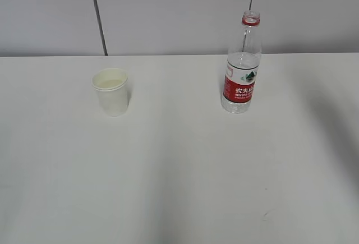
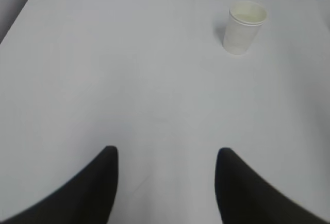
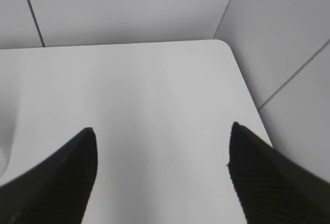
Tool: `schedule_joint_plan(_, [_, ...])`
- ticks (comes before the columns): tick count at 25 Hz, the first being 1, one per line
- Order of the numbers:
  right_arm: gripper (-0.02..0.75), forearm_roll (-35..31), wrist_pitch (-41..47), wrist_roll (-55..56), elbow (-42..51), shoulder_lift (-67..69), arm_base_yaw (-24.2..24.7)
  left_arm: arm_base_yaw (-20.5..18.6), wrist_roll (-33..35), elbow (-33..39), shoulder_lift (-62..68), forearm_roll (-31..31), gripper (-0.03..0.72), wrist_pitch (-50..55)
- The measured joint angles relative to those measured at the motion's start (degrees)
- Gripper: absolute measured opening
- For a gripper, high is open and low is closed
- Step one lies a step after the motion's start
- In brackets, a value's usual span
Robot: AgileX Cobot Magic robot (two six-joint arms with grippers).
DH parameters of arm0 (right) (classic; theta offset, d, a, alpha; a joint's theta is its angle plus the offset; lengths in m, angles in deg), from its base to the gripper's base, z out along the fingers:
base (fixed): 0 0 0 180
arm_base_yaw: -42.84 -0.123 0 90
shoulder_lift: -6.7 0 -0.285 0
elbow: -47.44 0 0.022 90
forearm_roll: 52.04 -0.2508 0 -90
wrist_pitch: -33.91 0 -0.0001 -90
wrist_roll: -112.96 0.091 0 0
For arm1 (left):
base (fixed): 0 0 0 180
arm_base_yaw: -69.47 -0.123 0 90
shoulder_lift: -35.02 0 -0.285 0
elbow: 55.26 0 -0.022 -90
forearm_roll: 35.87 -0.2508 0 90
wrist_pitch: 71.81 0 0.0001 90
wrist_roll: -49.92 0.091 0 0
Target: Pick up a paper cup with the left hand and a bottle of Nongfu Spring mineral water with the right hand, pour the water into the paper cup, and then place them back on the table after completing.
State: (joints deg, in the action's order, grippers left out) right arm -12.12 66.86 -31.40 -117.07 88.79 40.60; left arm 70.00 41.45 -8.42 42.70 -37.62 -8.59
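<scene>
Nothing grasped yet. My left hand (image 2: 166, 154) released, cup (image 2: 245, 27) far ahead-right. My right hand (image 3: 161, 134) released; bottle (image 1: 242, 64) uncapped, upright on desk (image 1: 179, 171). Next: reach both.

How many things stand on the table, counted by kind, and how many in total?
Cup: 1
Bottle: 1
Total: 2, both upright on the table, cup left, bottle right.
</scene>
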Motion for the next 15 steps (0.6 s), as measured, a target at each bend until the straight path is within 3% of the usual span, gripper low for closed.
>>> schedule_joint_plan(9, [0.587,-21.3,21.1,-21.4,0.0,-15.1,-0.1,0.0,0.0,0.0,0.0,0.0,0.363,0.0])
schedule_joint_plan(15, [0.587,-27.0,29.7,-28.0,0.0,-25.2,-0.1,0.0,0.0,0.0,0.0,0.0,0.356,0.0])
